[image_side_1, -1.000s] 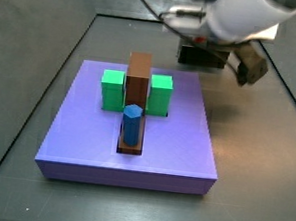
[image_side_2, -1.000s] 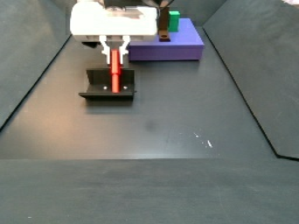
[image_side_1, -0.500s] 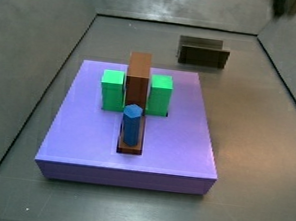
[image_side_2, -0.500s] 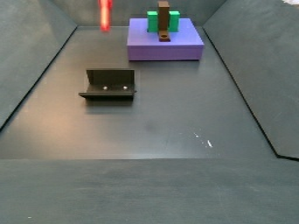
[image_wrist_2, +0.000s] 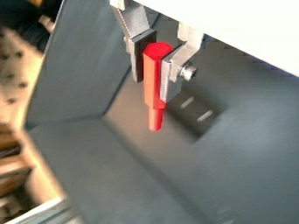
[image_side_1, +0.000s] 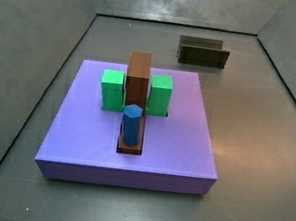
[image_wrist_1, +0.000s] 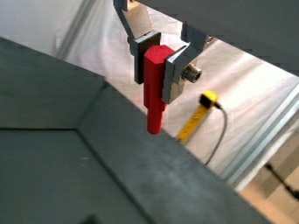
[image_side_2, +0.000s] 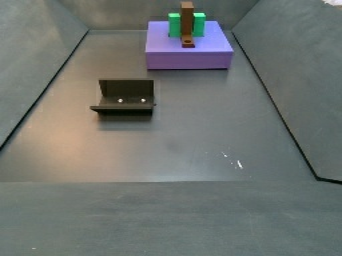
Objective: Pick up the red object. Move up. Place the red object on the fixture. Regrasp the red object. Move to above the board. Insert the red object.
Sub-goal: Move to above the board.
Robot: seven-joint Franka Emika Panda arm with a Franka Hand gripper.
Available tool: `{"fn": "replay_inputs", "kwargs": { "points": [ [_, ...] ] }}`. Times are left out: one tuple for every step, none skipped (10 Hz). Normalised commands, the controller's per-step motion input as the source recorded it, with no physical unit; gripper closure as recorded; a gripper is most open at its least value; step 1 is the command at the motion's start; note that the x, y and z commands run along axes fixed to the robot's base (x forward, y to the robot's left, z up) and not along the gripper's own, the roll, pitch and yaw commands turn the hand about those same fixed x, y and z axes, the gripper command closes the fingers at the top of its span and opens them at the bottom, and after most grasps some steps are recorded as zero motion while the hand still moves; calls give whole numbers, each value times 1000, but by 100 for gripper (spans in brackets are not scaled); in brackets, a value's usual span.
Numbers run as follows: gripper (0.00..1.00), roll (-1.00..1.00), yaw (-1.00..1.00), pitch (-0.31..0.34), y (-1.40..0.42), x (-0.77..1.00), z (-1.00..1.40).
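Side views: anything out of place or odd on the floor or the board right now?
Nothing stands out. The board sits flat with its blocks upright, and the fixture stands empty. The claw is out of both side views; both wrist views show it shut on the red object, held at a tilt.

one gripper [image_wrist_1: 160,59] overhead, one board [image_side_1: 94,137], two green blocks [image_side_1: 113,89]

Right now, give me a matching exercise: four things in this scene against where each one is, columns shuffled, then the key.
Things:
1. red object
2. blue peg
3. fixture
4. green blocks

Places:
A. empty, on the floor, apart from the board
B. either side of the brown block
C. clamped in the tool, seen only in the wrist views
D. upright at the brown block's near end

Pairs: 1-C, 2-D, 3-A, 4-B
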Motion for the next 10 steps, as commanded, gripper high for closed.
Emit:
{"fn": "replay_inputs", "kwargs": {
  "points": [
    [100,-1000,-83,44,-1400,-907,265],
    [100,-1000,-81,48,-1400,-908,247],
    [100,-1000,-78,55,-1400,-898,249],
    [100,-1000,-75,59,-1400,-899,243],
    [100,-1000,-65,57,-621,-450,109],
    [100,-1000,-62,60,-271,-232,30],
    [100,-1000,-50,54,-107,-109,36],
    [100,-1000,-51,43,-84,-105,26],
    [100,-1000,-41,30,-6,-86,-1],
    [100,-925,-41,18,12,-69,4]
  ]
}}
